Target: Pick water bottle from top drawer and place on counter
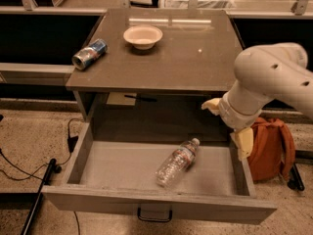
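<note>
The water bottle (177, 162) lies on its side in the open top drawer (112, 168), right of the middle, with its white cap pointing to the back right. My gripper (227, 125) hangs at the drawer's right side, above its right wall and just below the counter's (195, 58) front right corner. It is open and empty, with one yellowish finger (211, 105) at the upper left and the other (243, 142) at the lower right. The bottle is to its lower left, apart from it.
A blue-and-silver can (89, 54) lies on its side at the counter's left edge. A pale bowl (143, 36) stands at the counter's back middle. An orange backpack (271, 148) sits on the floor right of the drawer. Cables (29, 170) run over the floor at the left.
</note>
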Motion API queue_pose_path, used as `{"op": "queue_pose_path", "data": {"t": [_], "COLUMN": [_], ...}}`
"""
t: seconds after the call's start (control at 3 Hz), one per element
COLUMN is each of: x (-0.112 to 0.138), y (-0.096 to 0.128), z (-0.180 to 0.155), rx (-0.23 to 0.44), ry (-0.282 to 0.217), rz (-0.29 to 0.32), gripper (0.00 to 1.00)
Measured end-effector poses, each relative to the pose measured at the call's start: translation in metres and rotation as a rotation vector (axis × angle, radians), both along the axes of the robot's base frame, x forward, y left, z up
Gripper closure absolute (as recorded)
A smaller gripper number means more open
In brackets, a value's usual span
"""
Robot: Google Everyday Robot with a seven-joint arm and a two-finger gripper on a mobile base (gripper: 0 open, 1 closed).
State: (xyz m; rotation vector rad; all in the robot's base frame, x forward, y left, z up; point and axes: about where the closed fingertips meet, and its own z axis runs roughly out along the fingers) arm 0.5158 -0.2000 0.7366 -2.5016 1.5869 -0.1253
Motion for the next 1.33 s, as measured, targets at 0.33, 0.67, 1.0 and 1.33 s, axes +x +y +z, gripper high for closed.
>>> {"op": "queue_pose_path", "data": {"t": [0.33,0.67,1.0,1.33], "x": [0.009,0.016,0.007,-0.012], "y": [-0.004,-0.017,0.026,0.069], "z": [-0.015,-0.022,-0.057,-0.087], "rx": [-0.128,-0.192,-0.118,0.016], "ry": [-0.056,-0.050,0.103,0.228], "rz": [0.155,0.205,0.334,0.449], "gripper": [0.00,0.00,0.00,0.00]}}
